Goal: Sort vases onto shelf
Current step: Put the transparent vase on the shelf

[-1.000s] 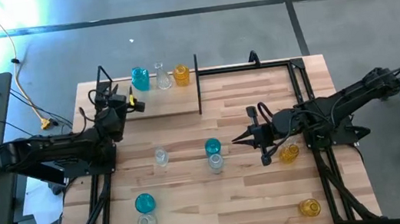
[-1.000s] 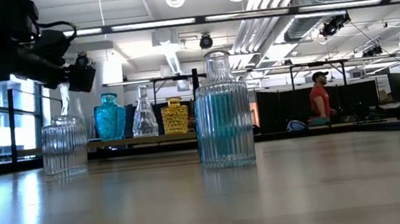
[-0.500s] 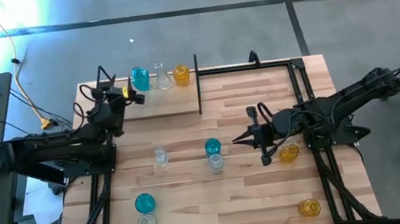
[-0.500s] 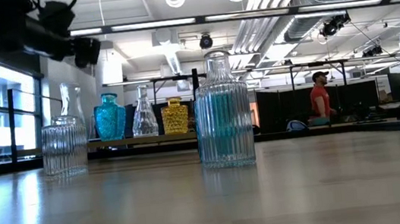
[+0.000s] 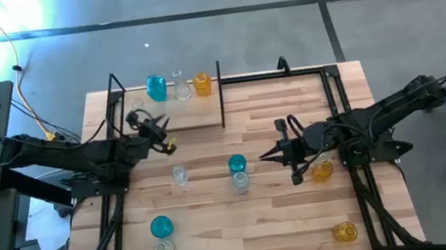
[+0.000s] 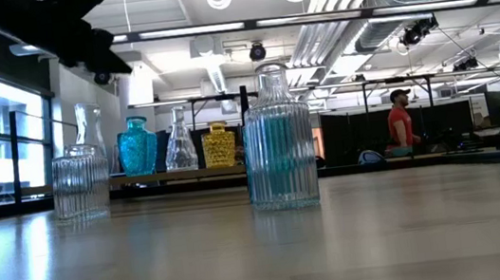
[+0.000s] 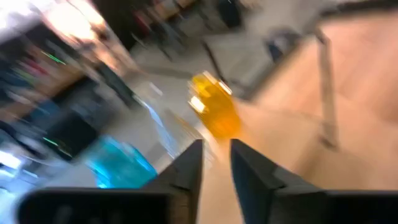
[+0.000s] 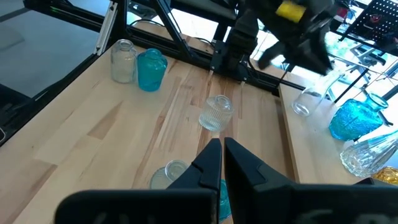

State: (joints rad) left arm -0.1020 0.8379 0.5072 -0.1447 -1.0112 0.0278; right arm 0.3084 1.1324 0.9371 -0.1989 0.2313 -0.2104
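- The shelf [image 5: 171, 113] at the back left already has four vases: a clear vase, a teal vase [image 5: 156, 87], another clear vase [image 5: 180, 86] and an amber vase [image 5: 202, 83], lined up near its back edge.
- The left gripper [image 5: 164, 139] sits just off the shelf's front edge, jaws nearly together with a thin gap, holding nothing.
- The right gripper [image 5: 272, 155] is parked mid-table, jaws shut and empty, right beside the stacked-looking pair of ribbed vases [image 5: 238, 173].
- A small clear vase [image 5: 179, 175] stands close to the left gripper; probably the next pick.
- Risk: dropping with jaws this narrow would knock that vase over instead of straddling it.
- Glass rolls, so a tip could send it off the table [image 5: 287, 220].
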